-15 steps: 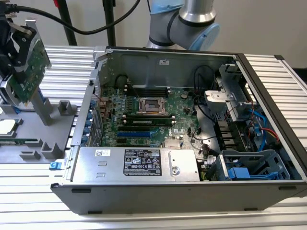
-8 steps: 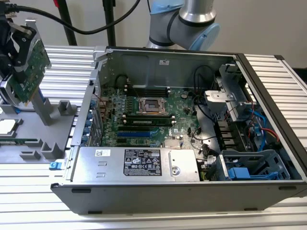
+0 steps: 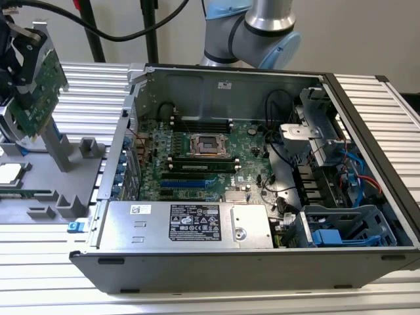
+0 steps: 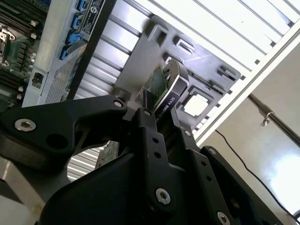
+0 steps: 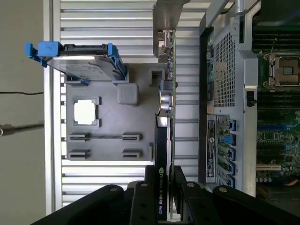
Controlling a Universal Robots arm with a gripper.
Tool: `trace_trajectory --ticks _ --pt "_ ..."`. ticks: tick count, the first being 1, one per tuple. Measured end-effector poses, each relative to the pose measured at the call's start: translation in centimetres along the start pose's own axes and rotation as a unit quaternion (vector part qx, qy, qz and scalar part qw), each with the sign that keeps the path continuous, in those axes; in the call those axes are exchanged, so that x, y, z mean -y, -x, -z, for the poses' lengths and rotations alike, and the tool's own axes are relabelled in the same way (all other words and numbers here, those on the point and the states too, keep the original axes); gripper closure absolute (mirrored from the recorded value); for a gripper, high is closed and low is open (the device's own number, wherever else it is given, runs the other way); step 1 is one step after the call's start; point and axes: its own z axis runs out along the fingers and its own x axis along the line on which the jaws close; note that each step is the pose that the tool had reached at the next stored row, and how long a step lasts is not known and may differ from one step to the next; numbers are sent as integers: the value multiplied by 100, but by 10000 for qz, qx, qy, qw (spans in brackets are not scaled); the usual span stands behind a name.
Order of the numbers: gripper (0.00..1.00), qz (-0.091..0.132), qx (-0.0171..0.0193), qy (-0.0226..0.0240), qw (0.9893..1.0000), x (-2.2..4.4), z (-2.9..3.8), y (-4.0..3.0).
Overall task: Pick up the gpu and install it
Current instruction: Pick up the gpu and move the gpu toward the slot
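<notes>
Your gripper has its jaws clamped on the gpu, 1 finger on each face of the card, and in both wrist views you can see the black fingers pressing its black cooler and its green board between them. The card is above the gray tray, over the side of the tray that lies nearest the computer case. In the exterior view it is tilted, its green face turned toward the case and its lower end right at the top of an upright post on the tray. You cannot tell from here whether card and post touch. In the first wrist view you look along the card's edge, and it runs beside the tray. A square processor chip lies in a recess in the tray. A hard drive in a blue carrier stands at 1 end of the tray, well apart from the card. In the second wrist view the gpu juts out past the fingertips toward the tray. The case lies open just beside the tray, on the exterior view's right of it, with the motherboard and its bare socket exposed. The arm rises behind the case.
</notes>
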Motion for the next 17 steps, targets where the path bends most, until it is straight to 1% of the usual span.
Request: trace_trajectory --ticks 6,17 --pt "100 0 0 0 10000 -3 62 0" --pt "100 0 0 0 10000 -6 139 1"
